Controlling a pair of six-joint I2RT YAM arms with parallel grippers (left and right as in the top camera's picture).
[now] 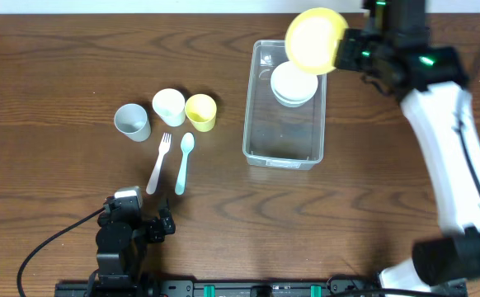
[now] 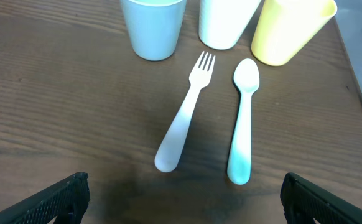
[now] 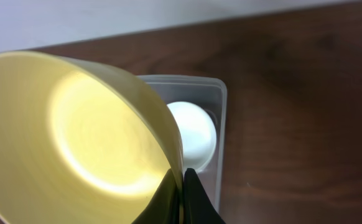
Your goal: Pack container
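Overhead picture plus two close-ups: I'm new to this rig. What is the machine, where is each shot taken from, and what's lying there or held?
A two-armed robot works at a wooden table. One camera looks down from above; one sits on each wrist. The right gripper pinches the rim of a yellow bowl above the clear container, which holds a white bowl. The left gripper is open, facing a fork, a spoon, a grey cup, a white cup and a yellow cup.

Your left wrist view cuts off the blue cup (image 2: 153, 28), white cup (image 2: 224, 22) and yellow cup (image 2: 290, 31) at its top edge. From the right wrist, the yellow bowl (image 3: 75, 137) hides much of the container (image 3: 187, 83) and white bowl (image 3: 196, 134).
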